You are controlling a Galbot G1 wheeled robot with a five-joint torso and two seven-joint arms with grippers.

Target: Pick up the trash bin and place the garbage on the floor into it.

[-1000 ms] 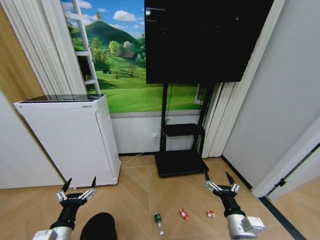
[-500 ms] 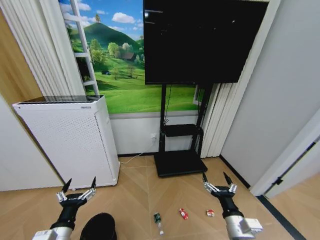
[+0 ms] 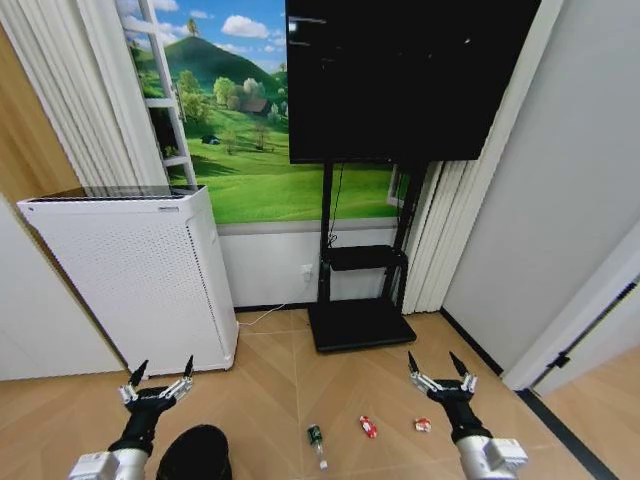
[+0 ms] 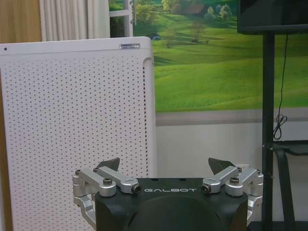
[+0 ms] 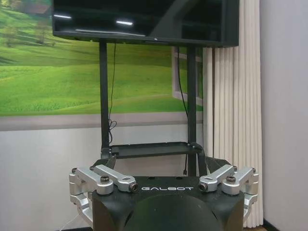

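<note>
Each arm ends in a black wrist housing with "GALBOT" lettered in pale grey across its face. The left gripper [image 3: 160, 374] and right gripper [image 3: 440, 368] look alike: silver metal linkage bars, hinged with dark round screws, carry black pointed fingertips [image 4: 109, 164] that taper like small wedges. Behind the black housing the forearms turn white, and the right one bears a boxy white block near the wrist. The housing's front edge is rounded and matte

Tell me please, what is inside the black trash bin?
Nothing can be told: the trash bin shows as a dark shape by the left gripper, its inside hidden. The bottle and two packets lie on the floor.
</note>
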